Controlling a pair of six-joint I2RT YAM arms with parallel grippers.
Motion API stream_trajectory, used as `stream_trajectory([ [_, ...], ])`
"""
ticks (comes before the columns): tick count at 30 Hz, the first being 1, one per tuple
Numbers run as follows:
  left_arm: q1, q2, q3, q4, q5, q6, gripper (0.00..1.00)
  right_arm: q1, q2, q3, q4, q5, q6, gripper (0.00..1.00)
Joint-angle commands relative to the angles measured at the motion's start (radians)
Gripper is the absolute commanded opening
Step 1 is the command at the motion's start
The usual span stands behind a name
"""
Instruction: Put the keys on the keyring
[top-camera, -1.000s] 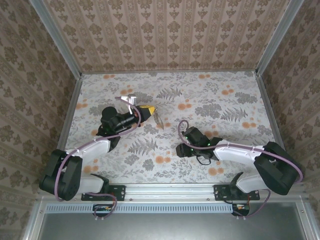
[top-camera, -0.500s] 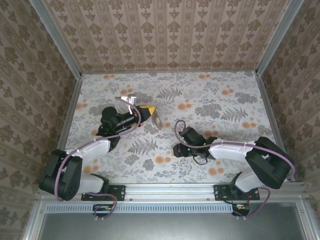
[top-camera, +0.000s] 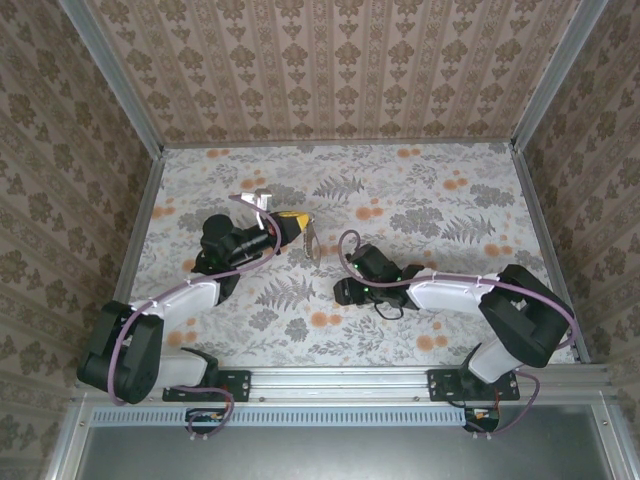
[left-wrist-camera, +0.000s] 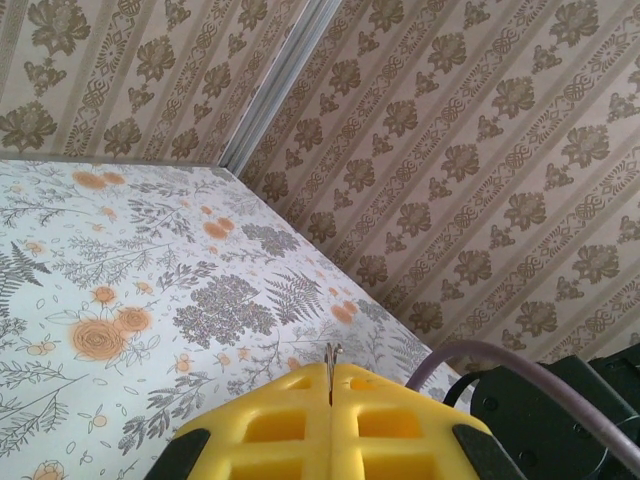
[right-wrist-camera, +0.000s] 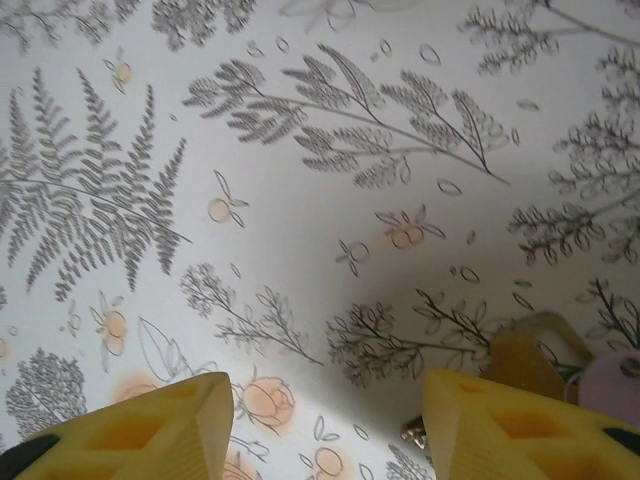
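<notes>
My left fingers (left-wrist-camera: 300, 425) pinch shut on the keyring (top-camera: 312, 241). My right fingers (right-wrist-camera: 480, 430) hang half-open, empty (key (right-wrist-camera: 612, 385) at 3 o'clock) above the tabletop (right-wrist-camera: 300, 200).

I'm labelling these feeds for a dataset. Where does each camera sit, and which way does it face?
Top external: above and behind the bases, looking down on the floral table; both arms show, left gripper and right gripper.
Left wrist: on the left arm, looking low across the table to the wallpapered wall; its shut yellow fingers pinch the keyring.
Right wrist: looking down at the tabletop; its fingers stand apart, the key at the right edge.
Shared: top and left wrist both show the pinched keyring.
</notes>
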Motion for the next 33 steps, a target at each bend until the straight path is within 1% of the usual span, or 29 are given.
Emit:
stream_trajectory([
  [1,0.010,-0.023,-0.006,0.029,-0.002,0.007,0.00,-0.007,-0.035,0.014,0.006,-0.015,-0.029,0.54],
  [17,0.008,-0.004,0.011,0.030,0.008,0.009,0.00,-0.130,-0.091,0.012,-0.081,0.004,-0.098,0.55],
  [26,0.007,-0.004,0.008,0.039,0.015,0.009,0.00,-0.173,-0.097,-0.017,-0.116,0.025,-0.111,0.55],
  [33,0.006,-0.003,0.003,0.043,0.015,0.006,0.00,-0.185,-0.110,-0.041,-0.154,0.064,-0.099,0.55],
])
